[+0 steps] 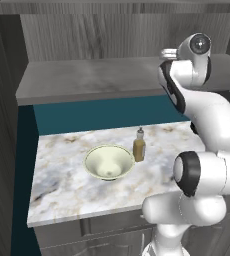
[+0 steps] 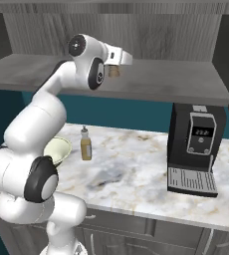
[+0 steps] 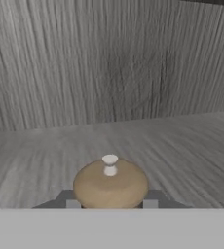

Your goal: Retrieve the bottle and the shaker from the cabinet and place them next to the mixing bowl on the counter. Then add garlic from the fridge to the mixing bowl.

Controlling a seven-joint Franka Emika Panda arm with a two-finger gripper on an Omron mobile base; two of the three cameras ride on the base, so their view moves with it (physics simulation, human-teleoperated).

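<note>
One shaker in hand, one bottle, one mixing bowl

You have the marble counter carrying the mixing bowl, the bottle just beside it, and a black coffee machine well apart. The gripper holds the shaker.

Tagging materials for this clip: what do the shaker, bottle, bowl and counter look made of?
Shaker: matte tan wood, apparently, with a pale knob.
Bottle: likely glass, amber liquid showing through, whitish cap.
Bowl: smooth cream-green, ceramic or plastic; can't tell.
Counter: polished-looking marble, white-grey with tan veins.
</note>
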